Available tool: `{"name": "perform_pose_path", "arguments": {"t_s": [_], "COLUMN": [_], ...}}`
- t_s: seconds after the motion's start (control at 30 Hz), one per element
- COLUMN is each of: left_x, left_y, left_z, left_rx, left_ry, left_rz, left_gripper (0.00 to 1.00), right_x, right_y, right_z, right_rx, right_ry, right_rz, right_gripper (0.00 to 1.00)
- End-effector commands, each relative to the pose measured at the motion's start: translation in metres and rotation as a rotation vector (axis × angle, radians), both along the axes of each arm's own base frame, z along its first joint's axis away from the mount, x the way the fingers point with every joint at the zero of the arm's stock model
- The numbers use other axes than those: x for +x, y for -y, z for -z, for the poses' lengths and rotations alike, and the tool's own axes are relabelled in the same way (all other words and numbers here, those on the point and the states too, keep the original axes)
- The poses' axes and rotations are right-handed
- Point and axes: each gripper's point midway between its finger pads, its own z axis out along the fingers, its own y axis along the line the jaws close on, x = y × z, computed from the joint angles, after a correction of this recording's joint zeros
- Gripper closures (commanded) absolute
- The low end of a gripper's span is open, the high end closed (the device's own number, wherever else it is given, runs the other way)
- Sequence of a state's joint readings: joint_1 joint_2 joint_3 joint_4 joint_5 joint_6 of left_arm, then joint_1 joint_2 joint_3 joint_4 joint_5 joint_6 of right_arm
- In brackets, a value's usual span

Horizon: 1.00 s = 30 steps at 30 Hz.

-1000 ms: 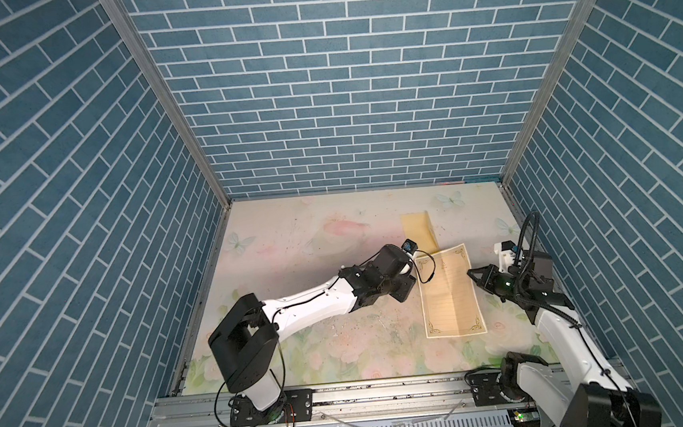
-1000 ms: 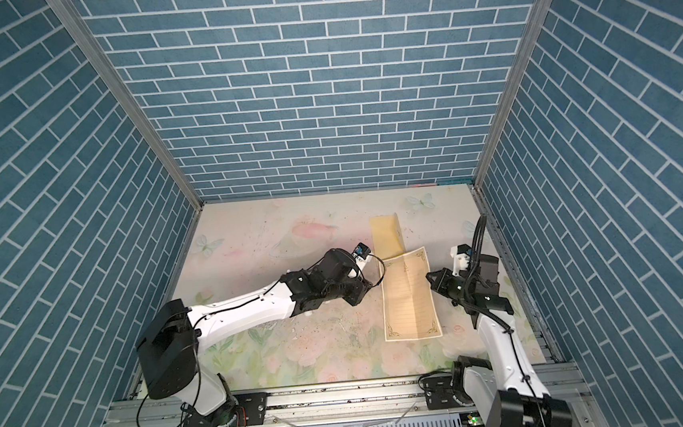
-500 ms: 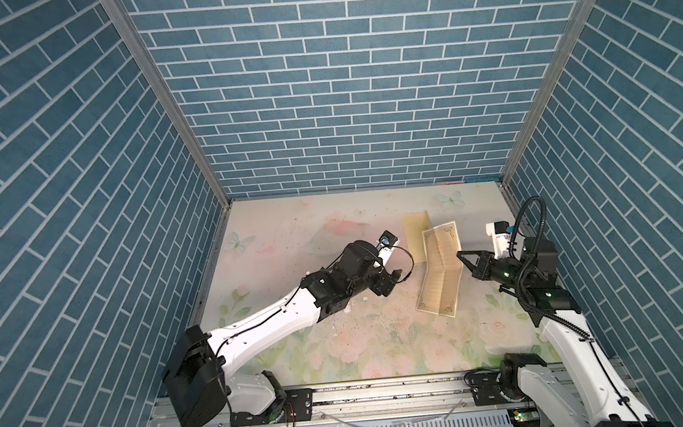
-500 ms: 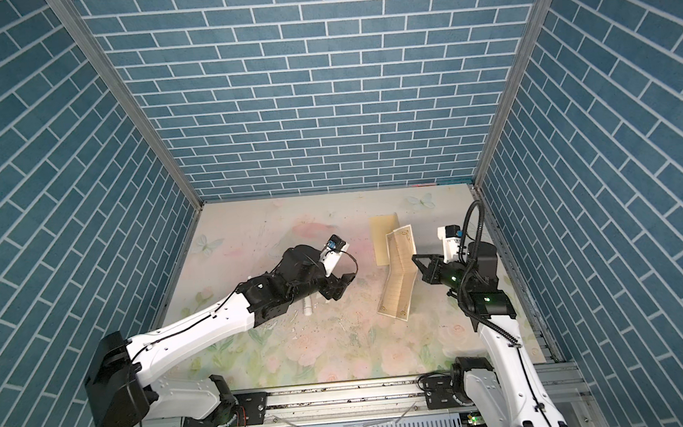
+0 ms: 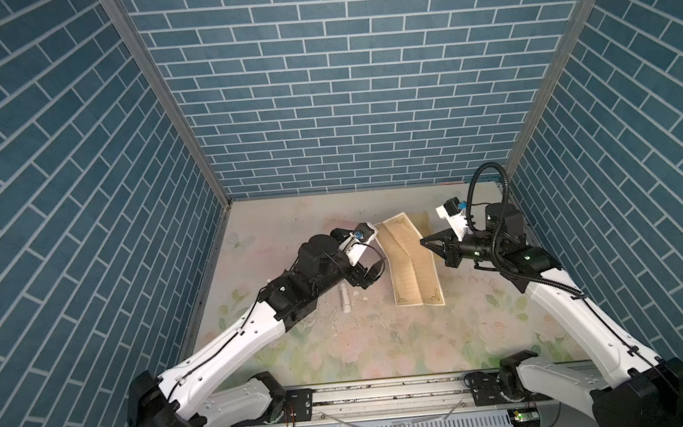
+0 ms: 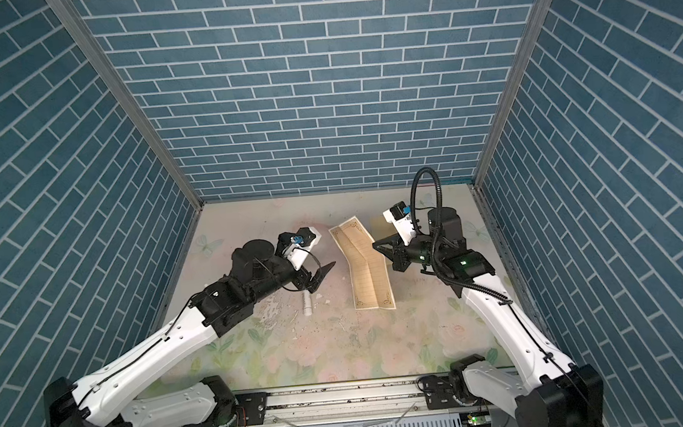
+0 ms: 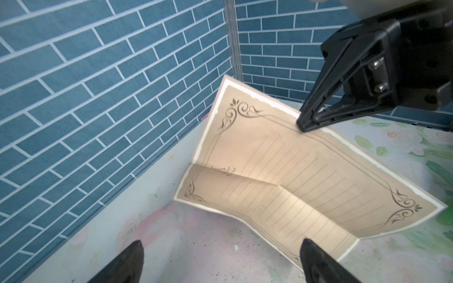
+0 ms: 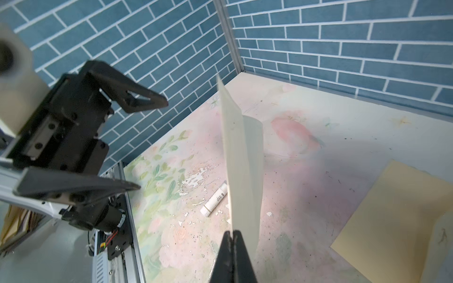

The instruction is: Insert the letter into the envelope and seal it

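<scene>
The letter (image 5: pixel 411 259) (image 6: pixel 367 269) is a tan sheet with a scrollwork border. It hangs lifted and bent along its creases, and its near end is clear of the table. My right gripper (image 5: pixel 423 242) (image 6: pixel 375 246) (image 8: pixel 232 235) is shut on the letter's right edge, which the right wrist view shows edge-on (image 8: pixel 242 159). My left gripper (image 5: pixel 374 275) (image 6: pixel 324 276) (image 7: pixel 221 247) hangs open and empty just left of the letter (image 7: pixel 294 171), apart from it. The mustard envelope (image 5: pixel 422 221) (image 6: pixel 377 224) (image 8: pixel 392 220) lies flat behind the letter, mostly hidden in both top views.
A white glue stick (image 5: pixel 344 302) (image 6: pixel 307 305) (image 8: pixel 214 199) lies on the floral table under my left gripper. Blue brick walls close in three sides. A metal rail (image 5: pixel 387 390) runs along the front edge.
My right gripper has lifted the letter's edge up and back, so the sheet went from flat to bent and hanging. My left gripper opened wide and drew back to the left.
</scene>
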<state>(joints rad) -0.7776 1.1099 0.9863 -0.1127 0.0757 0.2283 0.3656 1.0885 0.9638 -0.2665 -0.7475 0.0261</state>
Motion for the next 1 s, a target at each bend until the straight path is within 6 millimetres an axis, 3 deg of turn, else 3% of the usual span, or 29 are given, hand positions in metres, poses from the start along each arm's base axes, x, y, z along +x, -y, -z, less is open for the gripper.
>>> {"name": "perform_pose_path", "arguments": {"t_s": [0.0, 0.57, 0.97], "left_x": [-0.006, -0.017, -0.019], "left_y": [0.000, 0.011, 0.009], "left_z": [-0.003, -0.005, -0.015], "left_rx": [0.005, -0.004, -0.063], "left_ry": [0.045, 0.109, 0.084], "left_rz": [0.076, 0.259, 0.367], "left_gripper": [0.00, 0.05, 0.07], "right_x": [-0.014, -0.030, -0.039], "right_y": [-0.011, -0.031, -0.032], "right_z": [-0.012, -0.005, -0.007], "right_rx": [-0.062, -0.120, -0.141], "right_ry": [0.153, 0.271, 0.312], "right_rz": [-0.126, -0.260, -0.291], "right_gripper": [1.00, 1.00, 1.00]}}
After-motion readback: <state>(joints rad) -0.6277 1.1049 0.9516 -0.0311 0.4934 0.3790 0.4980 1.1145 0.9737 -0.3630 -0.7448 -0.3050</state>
